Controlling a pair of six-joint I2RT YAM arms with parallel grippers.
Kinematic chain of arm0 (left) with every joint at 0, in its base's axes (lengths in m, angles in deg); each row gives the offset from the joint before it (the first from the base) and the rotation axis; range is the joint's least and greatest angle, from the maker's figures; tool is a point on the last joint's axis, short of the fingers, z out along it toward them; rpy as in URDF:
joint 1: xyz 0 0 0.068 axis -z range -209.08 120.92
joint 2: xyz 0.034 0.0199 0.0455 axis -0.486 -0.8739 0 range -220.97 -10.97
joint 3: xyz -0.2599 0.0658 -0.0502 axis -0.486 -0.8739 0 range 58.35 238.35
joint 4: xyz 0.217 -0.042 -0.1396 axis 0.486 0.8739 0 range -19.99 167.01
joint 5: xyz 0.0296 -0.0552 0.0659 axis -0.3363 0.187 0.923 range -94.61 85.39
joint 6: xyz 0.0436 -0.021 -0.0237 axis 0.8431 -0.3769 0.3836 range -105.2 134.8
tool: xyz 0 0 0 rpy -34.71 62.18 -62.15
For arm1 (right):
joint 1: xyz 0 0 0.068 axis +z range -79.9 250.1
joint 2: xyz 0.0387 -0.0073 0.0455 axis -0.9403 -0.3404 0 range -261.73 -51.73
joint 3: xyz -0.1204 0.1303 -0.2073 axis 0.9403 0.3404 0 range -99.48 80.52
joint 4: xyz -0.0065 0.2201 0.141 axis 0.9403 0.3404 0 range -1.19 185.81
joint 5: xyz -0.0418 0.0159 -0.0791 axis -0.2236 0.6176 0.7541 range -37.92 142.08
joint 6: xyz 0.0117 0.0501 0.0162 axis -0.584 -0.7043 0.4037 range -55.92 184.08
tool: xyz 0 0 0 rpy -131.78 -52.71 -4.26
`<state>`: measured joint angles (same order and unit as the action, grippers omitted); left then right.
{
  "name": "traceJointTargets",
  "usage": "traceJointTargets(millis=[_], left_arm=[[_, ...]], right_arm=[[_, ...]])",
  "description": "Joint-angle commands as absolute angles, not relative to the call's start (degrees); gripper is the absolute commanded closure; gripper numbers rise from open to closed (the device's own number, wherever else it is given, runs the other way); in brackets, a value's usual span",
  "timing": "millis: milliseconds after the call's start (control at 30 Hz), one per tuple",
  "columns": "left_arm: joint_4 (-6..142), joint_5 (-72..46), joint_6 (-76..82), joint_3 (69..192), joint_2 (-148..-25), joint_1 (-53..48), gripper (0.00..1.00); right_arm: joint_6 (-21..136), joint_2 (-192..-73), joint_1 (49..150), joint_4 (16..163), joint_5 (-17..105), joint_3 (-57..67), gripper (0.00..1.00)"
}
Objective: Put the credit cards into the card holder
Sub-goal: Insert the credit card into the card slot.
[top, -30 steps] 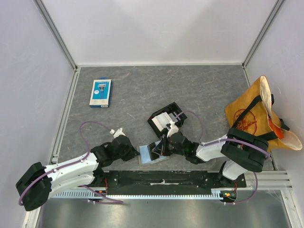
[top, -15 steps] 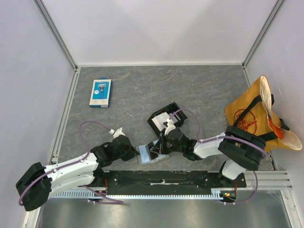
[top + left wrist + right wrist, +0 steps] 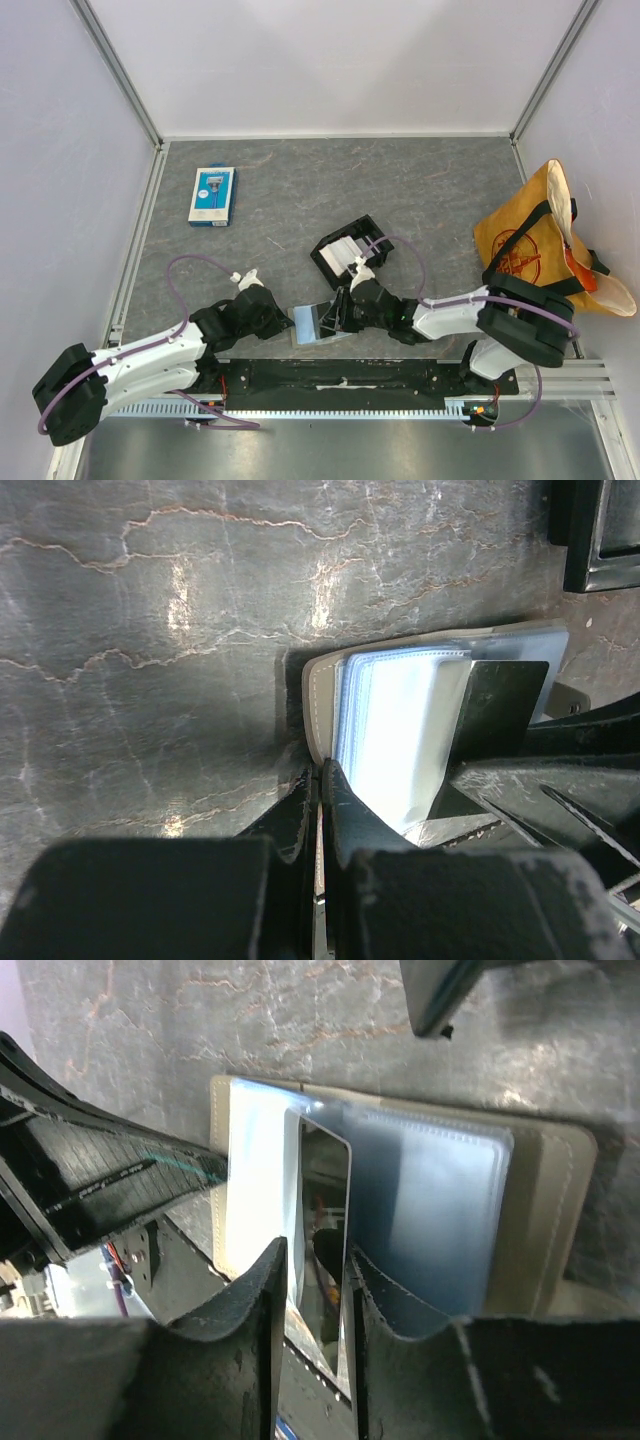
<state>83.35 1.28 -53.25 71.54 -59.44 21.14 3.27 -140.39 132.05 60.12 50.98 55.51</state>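
The card holder (image 3: 318,323) lies open near the front edge, its clear pockets (image 3: 400,730) fanned up from the grey-tan cover (image 3: 545,1210). My left gripper (image 3: 318,770) is shut on the cover's left edge and holds it down. A dark, shiny credit card (image 3: 325,1200) stands on edge in a pocket, and it also shows in the left wrist view (image 3: 495,705). My right gripper (image 3: 312,1255) straddles that card with its jaws apart; a gap shows on the card's left side. More credit cards (image 3: 347,250), white ones, lie in the black tray (image 3: 330,262) behind.
A blue-and-white retail pack (image 3: 212,195) lies at the far left. A yellow bag (image 3: 545,245) with black straps sits against the right wall. The black tray's corner (image 3: 600,540) is just beyond the holder. Both arms meet over the holder (image 3: 300,325).
The right gripper's jaws have parted from the card, which stays standing in the holder's pocket. The left gripper keeps its hold on the cover.
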Motion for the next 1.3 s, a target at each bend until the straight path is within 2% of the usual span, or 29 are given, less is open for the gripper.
traceJointTargets(millis=[0, 67, 200, 700, 933, 1267], left_arm=[[83.4, 2.2, -54.5, 71.3, -59.0, 21.2, 0.98], [83.2, 2.1, -54.3, 71.3, -59.1, 21.2, 0.98], [82.3, 1.6, -53.9, 71.3, -59.5, 21.2, 0.98], [81.2, 0.8, -53.7, 71.0, -60.0, 21.2, 0.98], [81.1, 0.8, -53.7, 71.3, -60.0, 21.3, 0.98], [80.9, 0.4, -53.5, 71.3, -60.0, 21.2, 0.98]], right_arm=[[4.7, -134.3, 133.0, 74.1, 58.5, 53.8, 0.63], [5.5, -132.3, 133.2, 76.5, 60.0, 53.2, 0.59], [6.1, -132.1, 133.4, 76.2, 59.2, 52.9, 0.58], [8.0, -138.4, 134.2, 71.8, 53.8, 49.1, 0.66], [8.0, -140.1, 136.2, 70.1, 52.3, 47.1, 0.74], [9.1, -141.9, 136.9, 68.9, 50.6, 45.4, 0.76]])
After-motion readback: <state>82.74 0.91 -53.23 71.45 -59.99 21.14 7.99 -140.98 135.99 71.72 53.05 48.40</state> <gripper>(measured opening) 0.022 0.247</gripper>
